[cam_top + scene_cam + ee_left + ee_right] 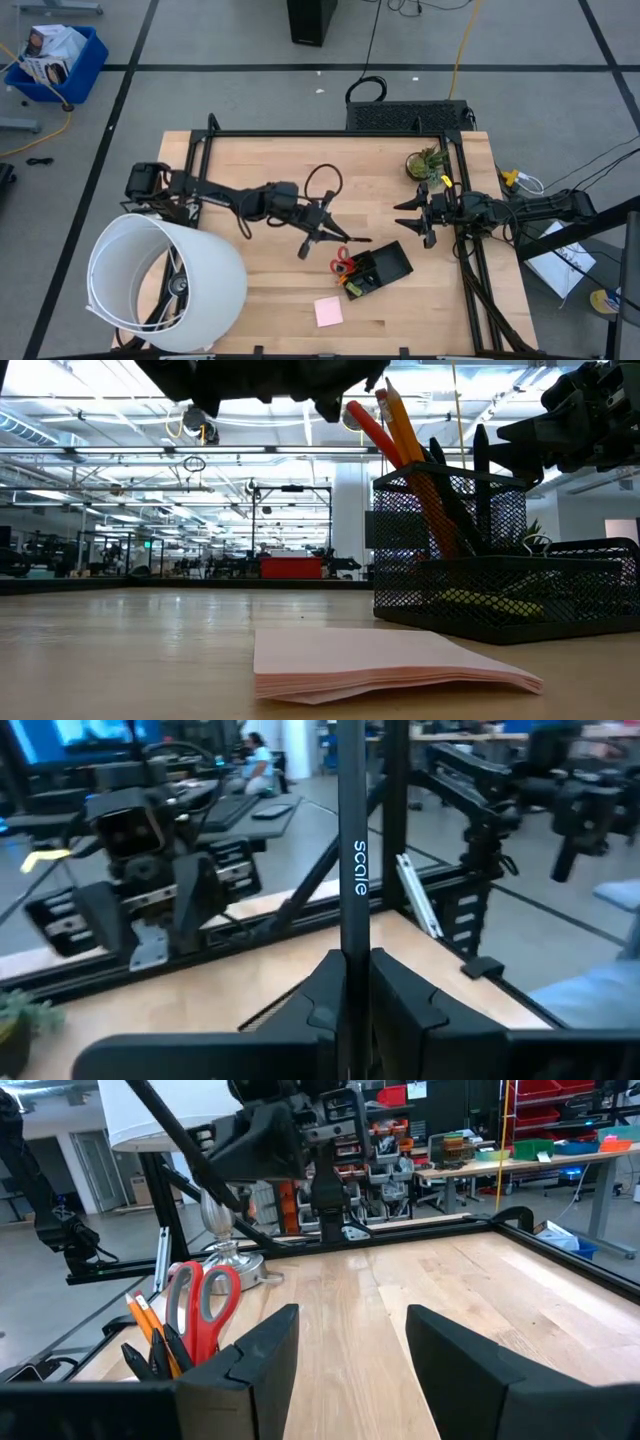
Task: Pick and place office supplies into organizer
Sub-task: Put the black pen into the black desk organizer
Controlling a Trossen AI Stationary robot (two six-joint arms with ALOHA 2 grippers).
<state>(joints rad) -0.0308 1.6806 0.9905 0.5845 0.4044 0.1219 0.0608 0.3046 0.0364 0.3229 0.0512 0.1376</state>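
Observation:
My left gripper (323, 227) hovers over the table's middle, shut on a black pen (352, 840) marked "scale". The black mesh organizer (385, 270) stands just to its right and nearer the front edge. In it stand red-handled scissors (200, 1305), orange pencils (405, 420) and black pens. A pink sticky-note pad (328, 312) lies flat on the table in front of the organizer. My right gripper (350, 1350) waits open at the table's right side, above the wood, nothing between its fingers. My left gripper pinches the pen's shaft (352, 935) between its two fingers. The fingers (410, 1000) point about level toward the table's right and the pen juts out past their tips. The pen (185, 1145) is lifted clear of the table and rises aslant from the fingers.
A large white lampshade (165, 285) on a silver base (225, 1250) fills the near left corner. A small potted plant (425, 162) stands at the far right. A black frame rail (330, 133) runs along the far edge. Bare wood lies between the two grippers.

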